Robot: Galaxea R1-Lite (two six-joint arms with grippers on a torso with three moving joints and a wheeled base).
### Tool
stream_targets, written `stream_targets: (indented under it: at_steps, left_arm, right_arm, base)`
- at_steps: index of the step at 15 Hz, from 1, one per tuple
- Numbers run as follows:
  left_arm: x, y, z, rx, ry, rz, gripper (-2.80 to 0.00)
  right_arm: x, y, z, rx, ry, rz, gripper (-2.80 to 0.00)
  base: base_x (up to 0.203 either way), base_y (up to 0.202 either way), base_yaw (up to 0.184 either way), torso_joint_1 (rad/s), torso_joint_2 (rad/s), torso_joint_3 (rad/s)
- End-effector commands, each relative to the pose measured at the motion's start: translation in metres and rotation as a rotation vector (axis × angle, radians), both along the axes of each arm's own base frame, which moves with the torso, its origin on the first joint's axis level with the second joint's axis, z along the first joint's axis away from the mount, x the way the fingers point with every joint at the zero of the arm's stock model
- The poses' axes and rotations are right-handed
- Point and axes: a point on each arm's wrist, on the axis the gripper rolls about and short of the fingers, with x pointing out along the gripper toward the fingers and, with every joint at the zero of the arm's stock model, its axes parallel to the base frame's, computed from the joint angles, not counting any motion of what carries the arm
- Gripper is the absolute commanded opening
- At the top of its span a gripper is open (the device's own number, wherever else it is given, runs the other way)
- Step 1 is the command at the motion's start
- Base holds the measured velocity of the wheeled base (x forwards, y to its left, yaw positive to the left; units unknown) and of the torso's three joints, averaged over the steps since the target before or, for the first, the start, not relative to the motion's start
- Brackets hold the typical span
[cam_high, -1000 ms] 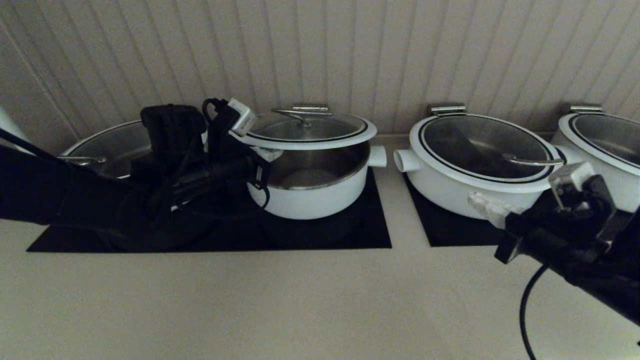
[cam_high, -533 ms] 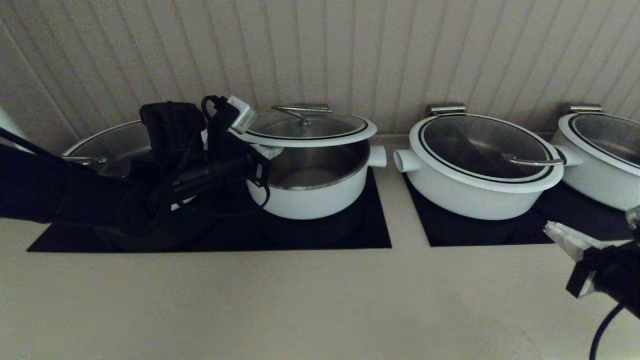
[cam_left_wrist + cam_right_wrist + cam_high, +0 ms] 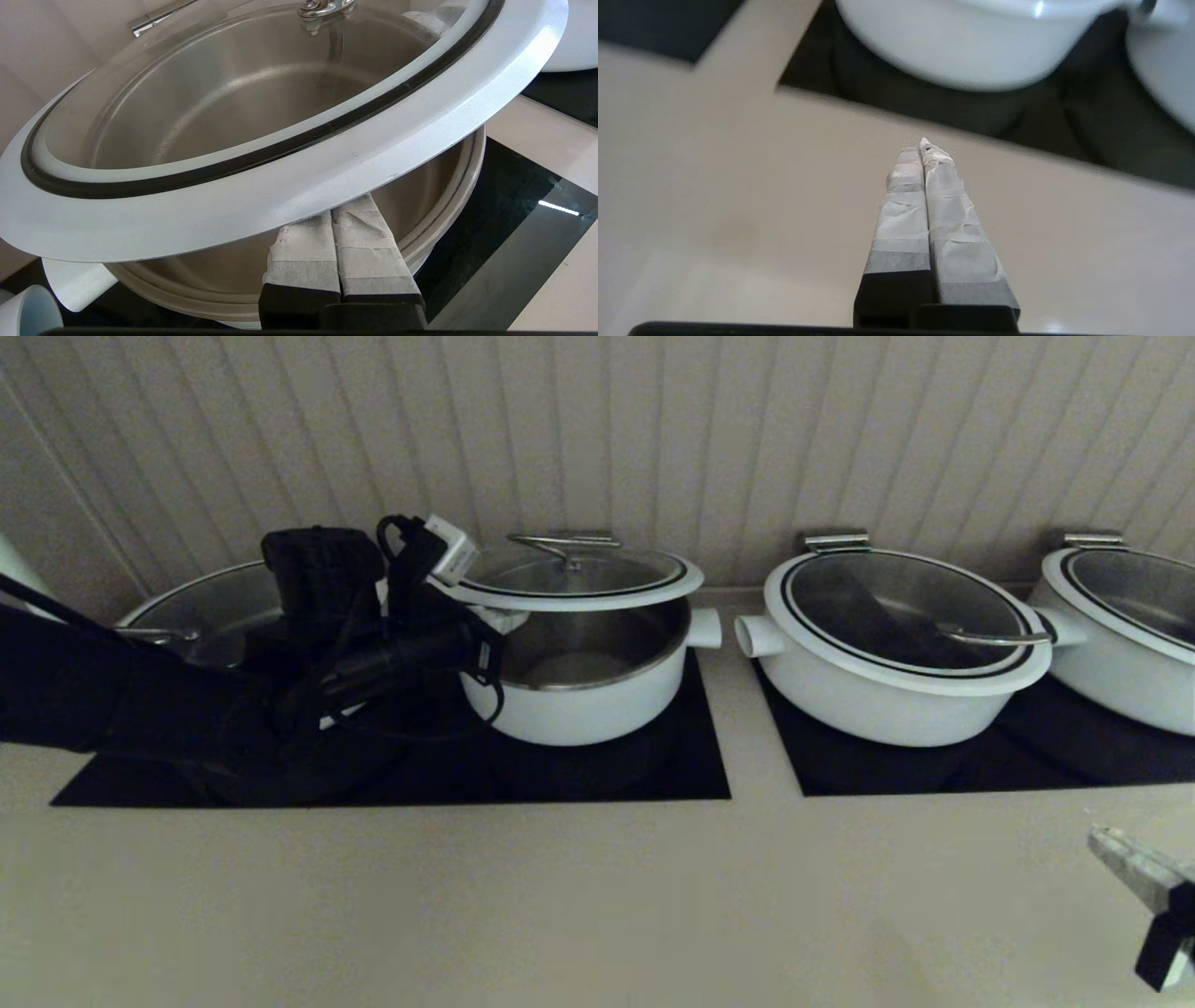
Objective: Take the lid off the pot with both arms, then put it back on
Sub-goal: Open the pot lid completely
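head view: the bulky black left arm (image 3: 233,700) reaches in from the left edge, forearm lying low over the black glass cooktop panel (image 3: 597,770), wrist bent up so that its small white box sits beside the near-left rim of the round glass lid with white rim and curved steel wire handle (image 3: 569,577). the lid is raised above the small deep white pot with steel inner bowl (image 3: 583,677), roughly level, with an open gap showing the pot's steel wall beneath it. the pot stands on the panel, one stub handle pointing right toward a wider white pot with its own glass lid (image 3: 896,635). another wide white pot (image 3: 1125,625) sits at the far right. the right gripper (image 3: 1134,873) is low at the right edge over the beige countertop (image 3: 560,896), well apart from the lid.

left wrist view: the left gripper (image 3: 338,219) has its taped whitish fingers pressed together side by side, tips tucked under the white rim of the lid (image 3: 327,158); the rim rests on top of them rather than between them. the pot's steel rim (image 3: 448,219) lies below the fingers.

right wrist view: the right gripper (image 3: 922,149) holds its taped fingers closed against each other, empty, pointing over the countertop (image 3: 738,210) toward the underside of a wide white pot (image 3: 971,42).
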Motion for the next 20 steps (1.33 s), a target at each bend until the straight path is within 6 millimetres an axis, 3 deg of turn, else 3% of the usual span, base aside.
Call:
stream_targets:
  at_steps: [1, 5, 10, 14, 20]
  left_arm:
    - [0.000, 0.000, 0.001, -0.001, -0.008, -0.003, -2.80]
    - [0.001, 0.000, 0.000, 0.000, -0.005, -0.001, -2.80]
    - [0.002, -0.001, -0.002, 0.002, 0.001, -0.003, -2.80]
    - [0.003, -0.001, -0.004, 0.003, 0.006, -0.001, -2.80]
    - [0.004, -0.002, -0.004, 0.003, 0.006, -0.003, -2.80]
  right_arm:
    - [-0.035, 0.001, -0.003, -0.004, -0.002, 0.005, -2.80]
    - [-0.082, 0.003, -0.027, -0.003, 0.049, 0.024, -2.80]
    - [-0.121, 0.003, -0.049, -0.011, 0.044, 0.007, -2.80]
    - [-0.133, 0.003, -0.054, -0.011, -0.072, -0.004, -2.80]
    - [-0.133, 0.003, -0.053, -0.011, -0.074, -0.004, -2.80]
  base:
    - [0.000, 0.000, 0.000, 0.000, 0.00, 0.000]
    - [0.000, 0.000, 0.000, 0.000, 0.00, 0.000]
    - [0.000, 0.000, 0.000, 0.000, 0.00, 0.000]
    - [0.000, 0.000, 0.000, 0.000, 0.00, 0.000]
    - [0.000, 0.000, 0.000, 0.000, 0.00, 0.000]
